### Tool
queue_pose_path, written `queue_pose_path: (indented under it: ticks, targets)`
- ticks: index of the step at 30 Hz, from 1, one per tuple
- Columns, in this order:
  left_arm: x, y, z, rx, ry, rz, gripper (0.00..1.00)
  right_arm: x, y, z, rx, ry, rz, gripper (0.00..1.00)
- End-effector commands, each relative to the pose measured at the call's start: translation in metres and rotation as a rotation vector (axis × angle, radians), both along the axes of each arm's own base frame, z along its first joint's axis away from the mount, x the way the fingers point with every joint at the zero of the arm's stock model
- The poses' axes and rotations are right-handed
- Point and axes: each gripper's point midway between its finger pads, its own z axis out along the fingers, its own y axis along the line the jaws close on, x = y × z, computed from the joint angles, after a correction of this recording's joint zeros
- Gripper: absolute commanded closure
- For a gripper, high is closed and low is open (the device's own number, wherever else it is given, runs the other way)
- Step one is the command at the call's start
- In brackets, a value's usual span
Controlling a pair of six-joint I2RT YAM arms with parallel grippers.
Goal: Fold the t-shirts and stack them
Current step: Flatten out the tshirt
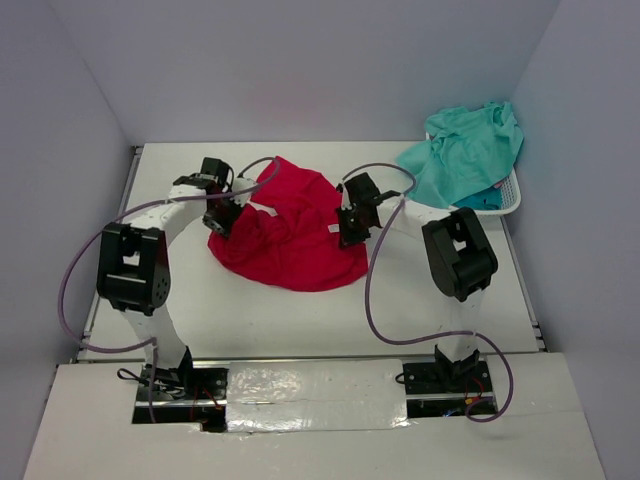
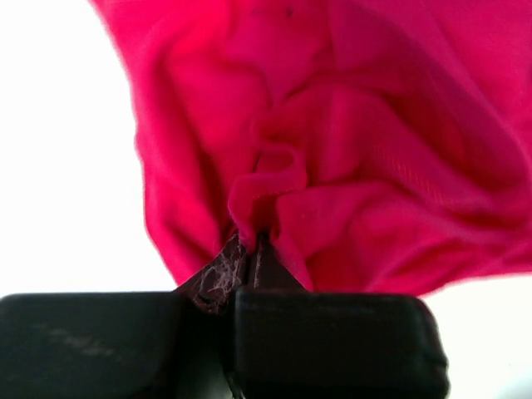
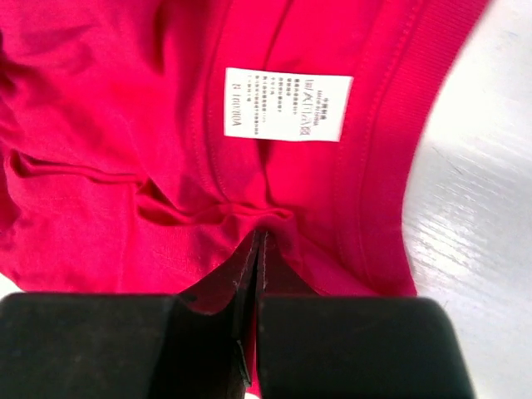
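The crimson red t-shirt (image 1: 290, 230) lies crumpled in the middle of the table. My left gripper (image 1: 222, 217) is shut on a bunched fold at its left edge; the left wrist view shows the cloth (image 2: 349, 150) pinched between the jaws (image 2: 251, 241). My right gripper (image 1: 348, 228) is shut on the shirt's right side near the collar; the right wrist view shows the red cloth (image 3: 125, 125) and its white label (image 3: 287, 104) just beyond the jaws (image 3: 260, 234). A light mint-teal shirt (image 1: 470, 150) and a darker teal-blue one (image 1: 488, 196) sit in the basket. The salmon pink shirt is out of view.
The white lattice basket (image 1: 505, 208) stands at the table's back right corner, draped with teal cloth. Grey walls close in the table on the left, back and right. Bare white table (image 1: 300, 320) lies in front of the red shirt.
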Motion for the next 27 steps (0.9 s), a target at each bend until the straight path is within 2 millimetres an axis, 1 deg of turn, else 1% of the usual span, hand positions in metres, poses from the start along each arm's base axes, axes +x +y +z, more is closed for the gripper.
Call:
queue_pose_path:
  ticks: [1, 2, 3, 4, 5, 6, 7, 8, 9, 10, 11, 12, 13, 14, 15, 16, 17, 18, 19, 22, 23, 24, 25, 26, 27]
  targets:
    - [-0.009, 0.016, 0.047, 0.045, -0.063, 0.050, 1.00, -0.002, 0.015, 0.021, 0.040, -0.068, 0.069, 1.00]
    - [-0.011, 0.018, 0.054, 0.044, -0.069, 0.059, 1.00, -0.005, 0.014, 0.023, 0.038, -0.071, 0.068, 1.00]
    - [-0.014, 0.026, 0.065, 0.049, -0.084, 0.083, 1.00, -0.013, 0.010, 0.021, 0.031, -0.061, 0.065, 1.00]
    - [-0.023, 0.037, 0.068, 0.088, -0.065, 0.107, 1.00, -0.016, 0.009, 0.034, 0.041, -0.090, 0.063, 1.00]
    - [-0.029, 0.044, 0.076, 0.094, -0.072, 0.123, 1.00, -0.026, 0.005, 0.029, 0.027, -0.082, 0.061, 1.00]
    - [-0.035, 0.057, 0.077, 0.102, -0.058, 0.152, 1.00, -0.031, 0.003, 0.033, 0.033, -0.093, 0.056, 1.00]
    - [-0.047, 0.064, 0.077, 0.114, -0.025, 0.159, 1.00, -0.035, 0.003, 0.047, 0.052, -0.125, 0.056, 1.00]
    - [-0.060, 0.073, 0.072, 0.139, 0.004, 0.162, 1.00, -0.041, 0.002, 0.048, 0.058, -0.125, 0.053, 1.00]
    - [-0.070, 0.083, 0.067, 0.163, 0.034, 0.175, 1.00, -0.054, -0.002, 0.041, 0.053, -0.101, 0.058, 1.00]
    - [-0.082, 0.089, 0.061, 0.195, 0.072, 0.168, 1.00, -0.060, -0.003, 0.048, 0.067, -0.105, 0.047, 1.00]
    - [-0.100, 0.102, 0.050, 0.201, 0.125, 0.204, 1.00, -0.073, -0.008, 0.039, 0.055, -0.071, 0.044, 1.00]
    - [-0.110, 0.106, 0.045, 0.198, 0.154, 0.212, 1.00, -0.083, -0.007, 0.039, 0.059, -0.059, 0.050, 1.00]
    - [-0.127, 0.103, 0.034, 0.175, 0.209, 0.204, 1.00, -0.091, -0.005, 0.045, 0.075, -0.065, 0.046, 1.00]
    - [-0.135, 0.104, 0.032, 0.162, 0.223, 0.211, 1.00, -0.104, -0.008, 0.038, 0.068, -0.046, 0.053, 1.00]
    - [-0.142, 0.103, 0.027, 0.155, 0.243, 0.199, 1.00, -0.110, -0.005, 0.046, 0.087, -0.066, 0.062, 1.00]
    - [-0.148, 0.103, 0.023, 0.157, 0.257, 0.179, 1.00, -0.120, 0.000, 0.047, 0.099, -0.060, 0.085, 1.00]
    - [-0.161, 0.099, 0.013, 0.142, 0.293, 0.159, 1.00, -0.127, 0.001, 0.045, 0.113, -0.043, 0.091, 1.00]
    - [-0.168, 0.098, 0.008, 0.140, 0.316, 0.142, 1.00, -0.134, 0.006, 0.047, 0.149, -0.020, 0.111, 1.00]
    - [-0.179, 0.097, 0.002, 0.139, 0.351, 0.117, 1.00, -0.137, 0.008, 0.048, 0.161, -0.013, 0.123, 1.00]
    - [-0.188, 0.102, -0.003, 0.168, 0.382, 0.098, 0.93, -0.139, 0.007, 0.049, 0.152, -0.017, 0.152, 1.00]
    - [-0.188, 0.100, -0.003, 0.154, 0.381, 0.094, 0.90, -0.135, 0.007, 0.050, 0.150, -0.037, 0.151, 0.89]
    - [-0.186, 0.098, -0.002, 0.141, 0.376, 0.091, 0.90, -0.129, 0.008, 0.053, 0.157, -0.057, 0.146, 0.73]
    - [-0.182, 0.096, 0.001, 0.130, 0.364, 0.096, 0.90, -0.112, 0.014, 0.068, 0.205, -0.097, 0.138, 0.53]
    - [-0.180, 0.095, 0.002, 0.120, 0.362, 0.099, 0.92, -0.104, 0.018, 0.074, 0.223, -0.105, 0.136, 0.50]
    - [-0.178, 0.095, 0.003, 0.118, 0.360, 0.108, 0.93, -0.094, 0.019, 0.067, 0.219, -0.081, 0.116, 0.49]
